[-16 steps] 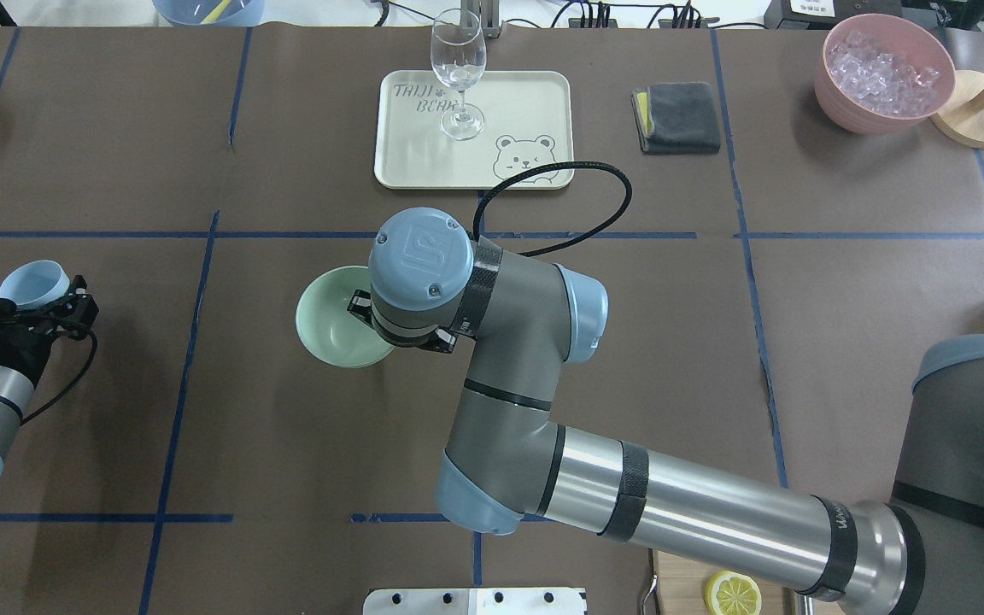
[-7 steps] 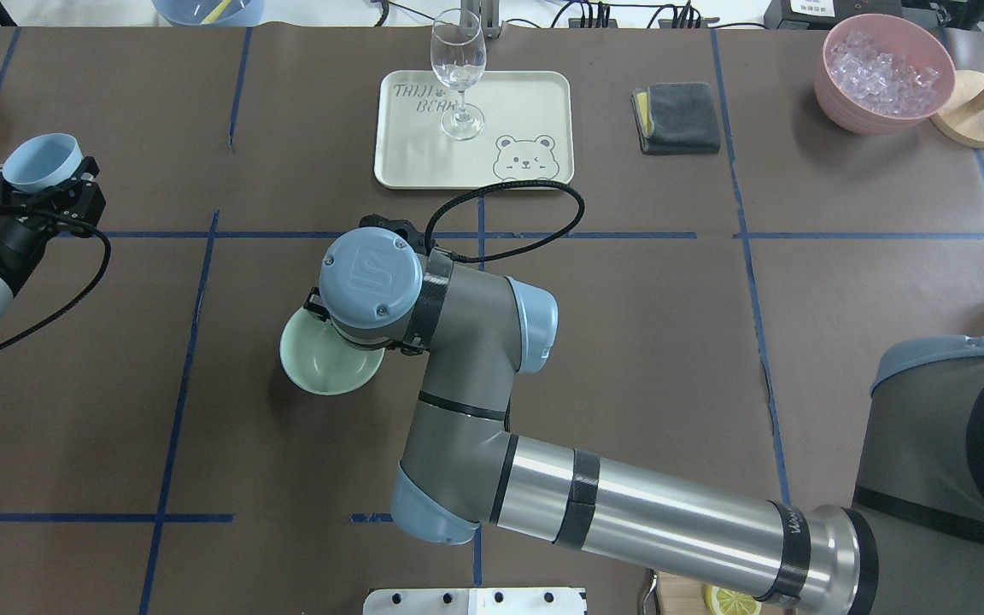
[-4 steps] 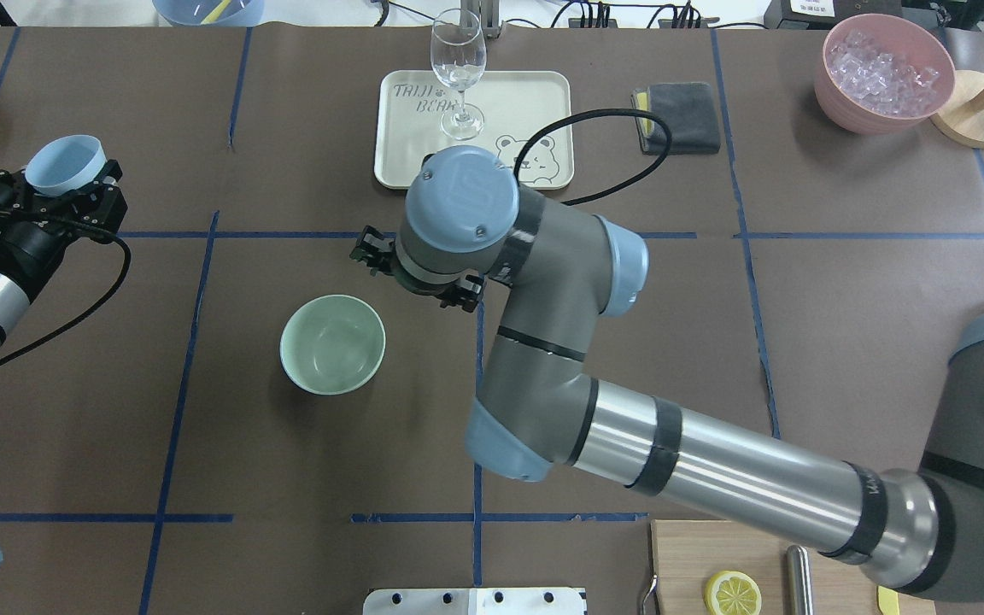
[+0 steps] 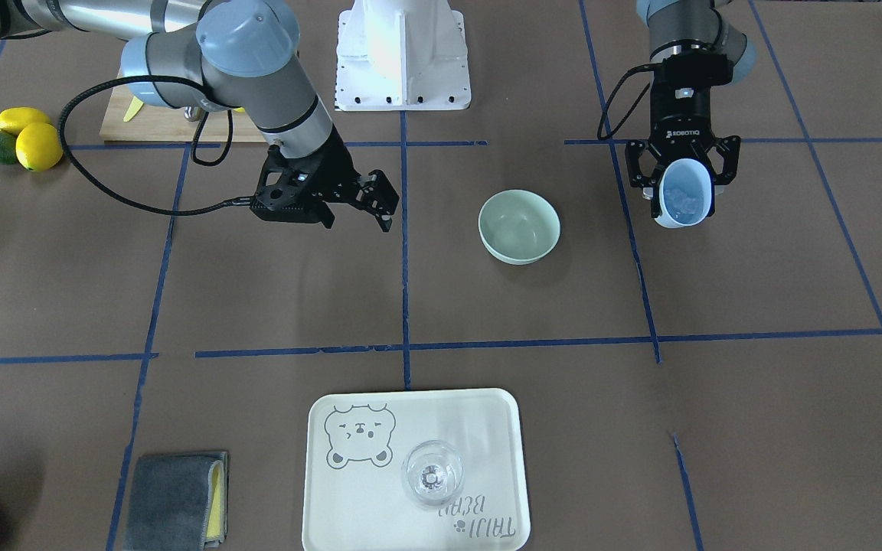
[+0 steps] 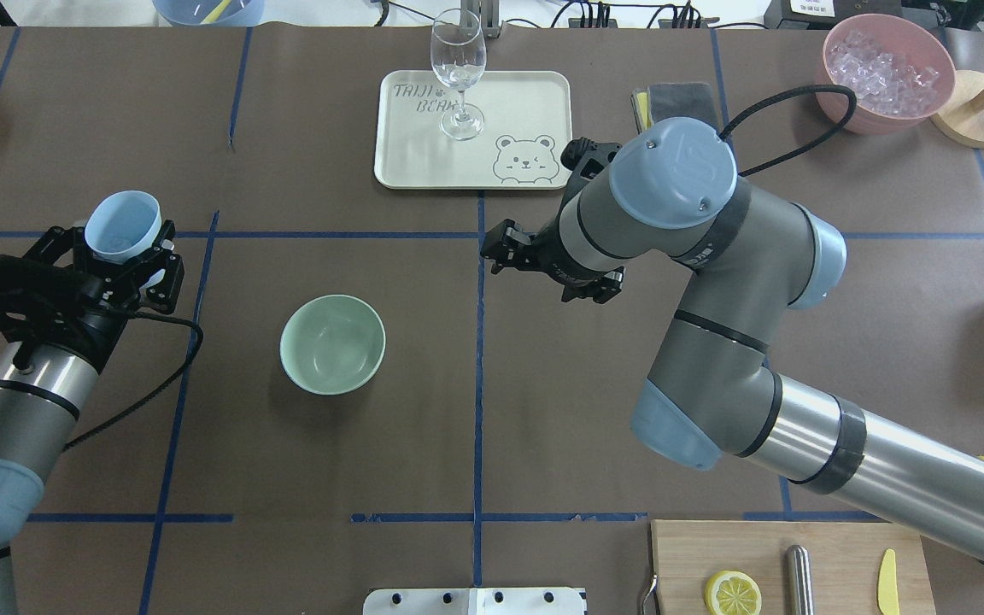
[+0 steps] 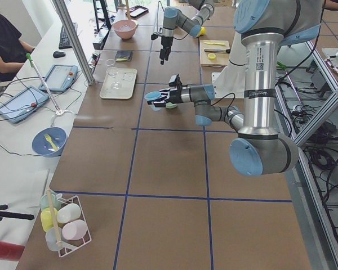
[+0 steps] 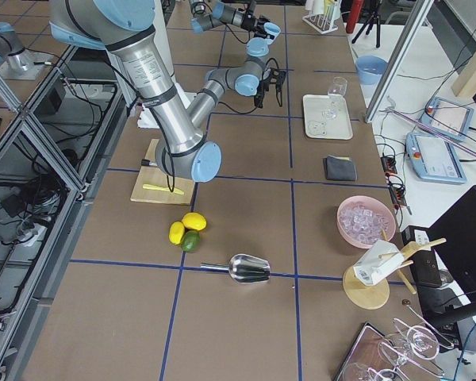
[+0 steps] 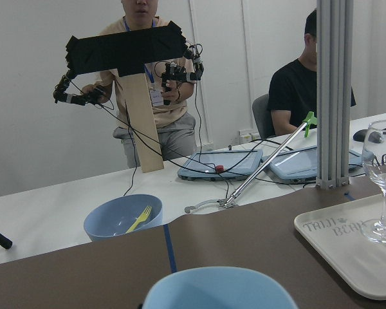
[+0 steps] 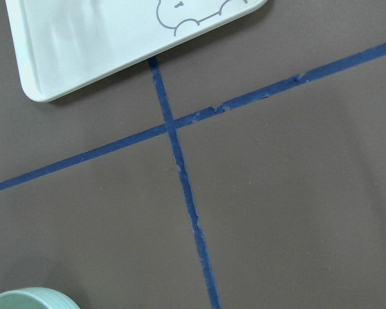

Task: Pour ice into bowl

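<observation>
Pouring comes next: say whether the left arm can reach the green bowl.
Probably yes: bare table lies between the left gripper, shut on the blue cup, and the bowl; the right gripper stands clear.

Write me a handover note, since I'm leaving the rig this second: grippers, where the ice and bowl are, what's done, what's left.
Left gripper: shut on the light blue cup, held mouth up above the table, with ice inside.
Right gripper: open, empty, above the table, across the bowl from the cup.
The bowl sits on the table between the arms, empty.
Done: cup of ice picked up.
Left: carry the cup over the bowl and tip the ice in.
</observation>
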Robot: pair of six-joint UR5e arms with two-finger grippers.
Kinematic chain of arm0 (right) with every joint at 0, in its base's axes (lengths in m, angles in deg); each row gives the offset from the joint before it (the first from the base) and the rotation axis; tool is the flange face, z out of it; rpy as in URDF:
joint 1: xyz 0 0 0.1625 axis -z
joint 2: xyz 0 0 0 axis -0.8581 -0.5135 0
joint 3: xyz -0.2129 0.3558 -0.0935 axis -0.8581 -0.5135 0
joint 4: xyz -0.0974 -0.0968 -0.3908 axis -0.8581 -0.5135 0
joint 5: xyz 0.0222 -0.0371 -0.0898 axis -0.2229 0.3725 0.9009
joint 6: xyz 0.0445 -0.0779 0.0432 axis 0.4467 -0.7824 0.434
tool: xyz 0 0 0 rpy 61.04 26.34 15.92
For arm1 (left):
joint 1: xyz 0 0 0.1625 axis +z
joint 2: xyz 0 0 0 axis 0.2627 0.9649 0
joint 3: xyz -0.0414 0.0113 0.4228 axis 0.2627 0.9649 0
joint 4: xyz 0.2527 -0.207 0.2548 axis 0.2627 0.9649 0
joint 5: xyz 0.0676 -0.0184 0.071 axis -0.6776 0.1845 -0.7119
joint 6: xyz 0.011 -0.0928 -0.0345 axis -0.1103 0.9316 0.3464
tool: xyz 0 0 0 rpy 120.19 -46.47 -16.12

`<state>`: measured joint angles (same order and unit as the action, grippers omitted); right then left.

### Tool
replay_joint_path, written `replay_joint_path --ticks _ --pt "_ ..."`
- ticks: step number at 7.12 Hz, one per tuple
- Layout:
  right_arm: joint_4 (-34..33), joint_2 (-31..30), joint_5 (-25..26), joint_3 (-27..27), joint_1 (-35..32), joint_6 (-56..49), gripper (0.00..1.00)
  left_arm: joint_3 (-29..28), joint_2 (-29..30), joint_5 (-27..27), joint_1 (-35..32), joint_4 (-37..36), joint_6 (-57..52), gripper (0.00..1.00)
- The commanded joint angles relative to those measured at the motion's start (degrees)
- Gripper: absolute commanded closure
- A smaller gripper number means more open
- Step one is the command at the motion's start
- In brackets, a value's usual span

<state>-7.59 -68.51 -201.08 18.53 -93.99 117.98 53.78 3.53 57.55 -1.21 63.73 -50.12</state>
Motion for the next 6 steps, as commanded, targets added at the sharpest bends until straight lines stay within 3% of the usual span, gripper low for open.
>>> replay_joint_path --ticks 1,3,6 --pt "0.14 -2.1 -0.8 1.73 -0.88 -0.77 0.0 -0.34 0.68 -9.09 6.57 -2.07 -8.01 1.0" --pt "0.22 -3.16 -0.98 2.18 -0.97 -1.83 0.0 -3.13 4.88 -16.27 9.75 -2.42 -21.96 1.0" --pt "0.4 -3.34 -0.98 2.09 -0.97 -1.83 0.0 -7.2 8.49 -18.41 10.02 -2.42 -45.23 1.0"
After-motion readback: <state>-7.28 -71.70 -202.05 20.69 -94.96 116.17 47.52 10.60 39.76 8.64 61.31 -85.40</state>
